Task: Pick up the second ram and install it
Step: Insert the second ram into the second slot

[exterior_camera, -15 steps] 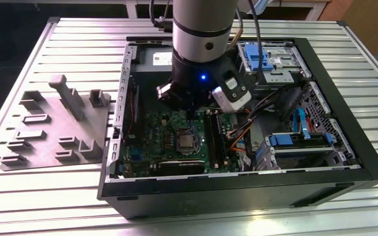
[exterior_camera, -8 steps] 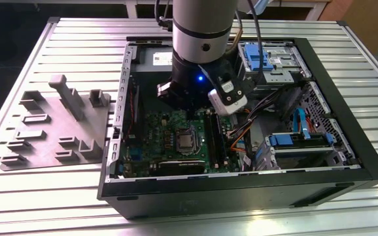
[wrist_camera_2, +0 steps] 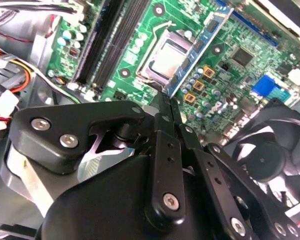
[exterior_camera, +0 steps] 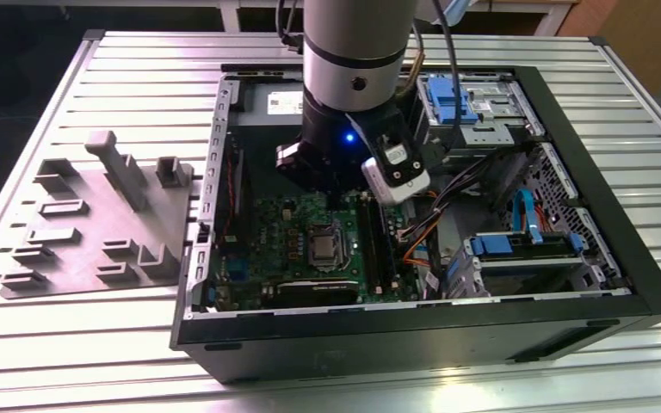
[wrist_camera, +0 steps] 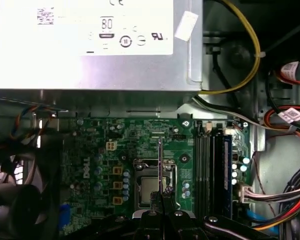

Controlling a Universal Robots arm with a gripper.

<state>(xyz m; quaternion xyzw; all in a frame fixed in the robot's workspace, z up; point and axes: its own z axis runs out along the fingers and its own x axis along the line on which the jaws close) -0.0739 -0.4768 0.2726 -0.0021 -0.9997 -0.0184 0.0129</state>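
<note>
While my gripper (wrist_camera_2: 166, 97) pinches the second ram (wrist_camera_2: 200, 46), a thin blue-green strip with black chips, over the processor socket (wrist_camera_2: 162, 57), I see the power supply (exterior_camera: 252, 107) and its white printed label (exterior_camera: 281, 104) at the case's (exterior_camera: 423, 335) eleven o'clock in the exterior view.

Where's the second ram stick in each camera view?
Exterior view: I cannot pick it out beneath the arm.
Second wrist view: the second ram is the blue strip slanting out of the gripper.
First wrist view: edge-on, a thin line crossing the processor socket.
Shared landmark: the processor socket.
</note>
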